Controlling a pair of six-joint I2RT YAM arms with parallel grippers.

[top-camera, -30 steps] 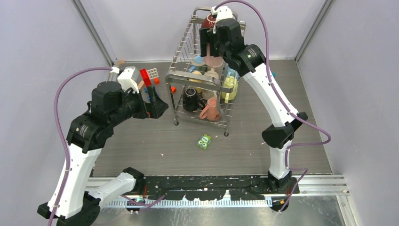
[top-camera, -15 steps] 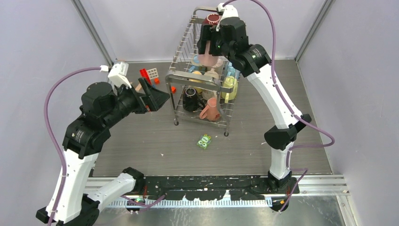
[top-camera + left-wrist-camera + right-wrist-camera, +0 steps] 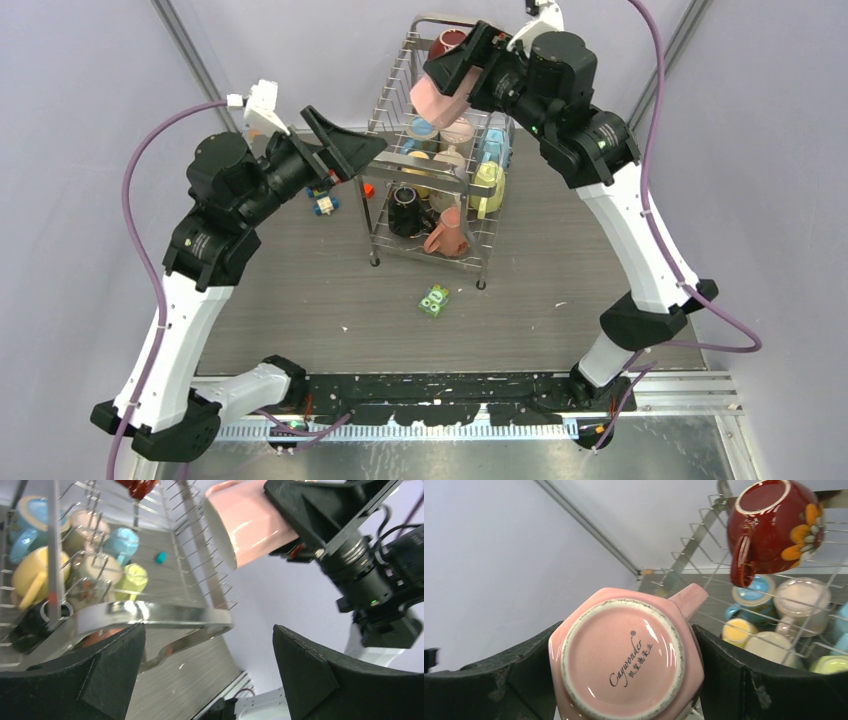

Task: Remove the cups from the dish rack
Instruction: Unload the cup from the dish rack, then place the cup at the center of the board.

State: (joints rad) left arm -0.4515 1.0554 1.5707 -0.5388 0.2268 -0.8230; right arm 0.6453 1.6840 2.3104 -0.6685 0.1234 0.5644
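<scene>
Right gripper: jaws spread wide and clamped on the pink mug, one finger on each side of its body. The mug is held in the air, tilted, over the upper tier's left side. Its base faces the right wrist camera and carries a printed maker's mark. Its handle stub points toward the rack. Its open mouth faces the left arm's side.

Left gripper: jaws at full spread, nothing between them. It is raised just left of the rack's upper tier, fingers pointing toward the pink mug and apart from it. From its wrist camera, the rack's front bar lies between its fingers.

Rack: a two-tier wire frame standing on the table at centre rear.
- Top rear corner: a red mug with an orange flower pattern, resting on the wires.
- Below it: a cluster of mugs among the dividers, including a blue mug, a cream mug and a lime mug.
- Lower tier, front: a black mug, with a salmon mug just beside it.

Table: a green packet lies in front of the rack, apart from it. Toy blocks lie to the rack's left, under the left arm.
</scene>
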